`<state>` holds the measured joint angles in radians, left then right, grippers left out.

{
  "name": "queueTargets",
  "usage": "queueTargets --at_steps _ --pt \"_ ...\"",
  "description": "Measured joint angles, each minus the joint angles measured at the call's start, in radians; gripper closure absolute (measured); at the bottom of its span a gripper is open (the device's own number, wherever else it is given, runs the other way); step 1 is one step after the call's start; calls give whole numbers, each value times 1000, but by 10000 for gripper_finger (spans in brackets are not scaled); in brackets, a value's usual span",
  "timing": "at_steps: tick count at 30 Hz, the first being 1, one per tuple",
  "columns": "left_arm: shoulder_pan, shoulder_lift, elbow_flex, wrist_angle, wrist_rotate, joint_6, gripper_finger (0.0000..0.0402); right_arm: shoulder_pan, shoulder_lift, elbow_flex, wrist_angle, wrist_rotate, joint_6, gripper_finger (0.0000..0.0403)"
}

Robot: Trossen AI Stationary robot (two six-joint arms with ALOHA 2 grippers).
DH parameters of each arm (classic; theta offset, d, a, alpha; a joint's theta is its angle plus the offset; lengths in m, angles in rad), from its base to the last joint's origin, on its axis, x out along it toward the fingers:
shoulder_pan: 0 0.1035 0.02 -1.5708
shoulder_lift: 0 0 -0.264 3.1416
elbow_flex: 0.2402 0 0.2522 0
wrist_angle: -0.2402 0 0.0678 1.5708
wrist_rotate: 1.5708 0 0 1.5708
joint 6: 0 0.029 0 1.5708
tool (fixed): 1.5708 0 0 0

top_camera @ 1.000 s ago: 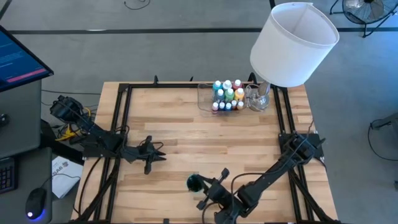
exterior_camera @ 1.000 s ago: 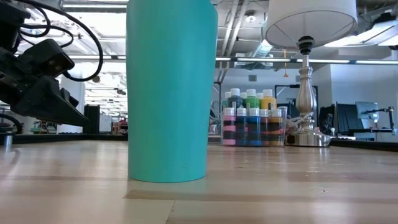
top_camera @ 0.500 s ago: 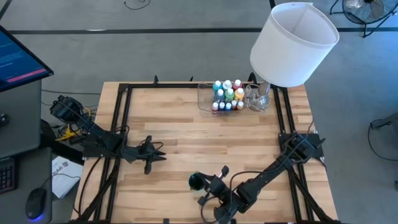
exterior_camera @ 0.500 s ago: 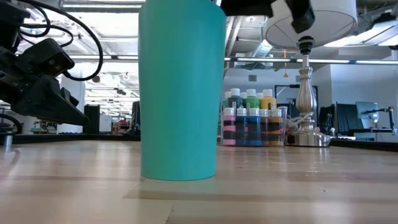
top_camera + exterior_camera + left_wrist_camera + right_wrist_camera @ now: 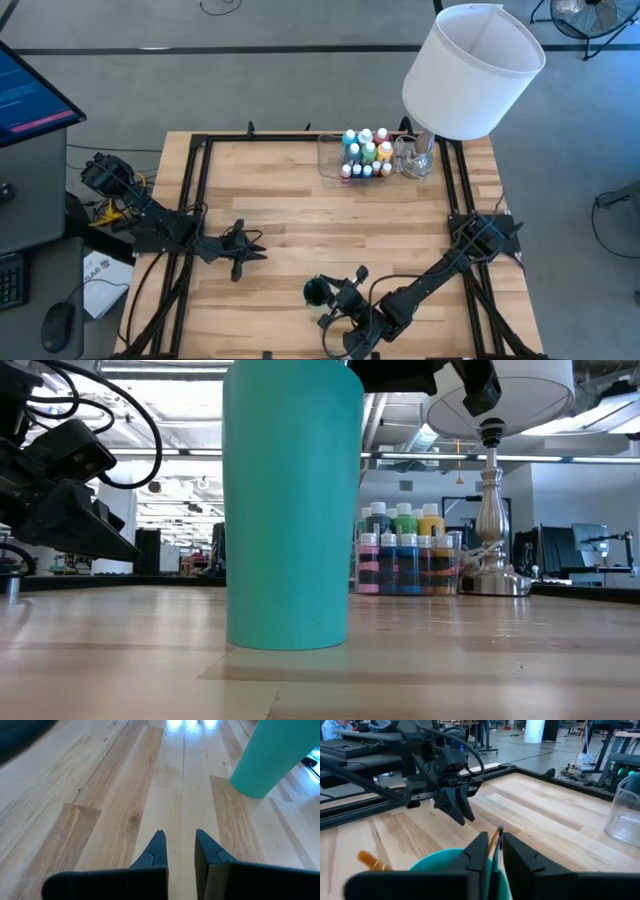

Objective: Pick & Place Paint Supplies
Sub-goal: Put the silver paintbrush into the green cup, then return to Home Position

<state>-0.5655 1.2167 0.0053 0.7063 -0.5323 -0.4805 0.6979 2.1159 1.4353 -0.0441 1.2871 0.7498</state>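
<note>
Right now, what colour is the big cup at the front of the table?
The cup is teal, a blue-green, all one plain colour. The low view shows it best.

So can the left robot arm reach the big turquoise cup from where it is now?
Probably yes. The left gripper, shut, hovers over bare wooden table, and nothing lies between it and the tall turquoise cup. But the right gripper sits right above the cup's mouth with a thin paintbrush between its fingers, so they could bump.
</note>
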Motion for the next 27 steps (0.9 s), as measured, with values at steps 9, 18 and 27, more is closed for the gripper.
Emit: queueTargets --at_steps 9,18,27 --pt "0 0 0 6 0 0 402 2 0 1 90 45 -90 291" --pt "0 0 0 8 1 0 402 -2 0 1 368 50 -395 250" --pt "0 0 0 11 2 0 402 -59 -1 1 389 58 -313 309"
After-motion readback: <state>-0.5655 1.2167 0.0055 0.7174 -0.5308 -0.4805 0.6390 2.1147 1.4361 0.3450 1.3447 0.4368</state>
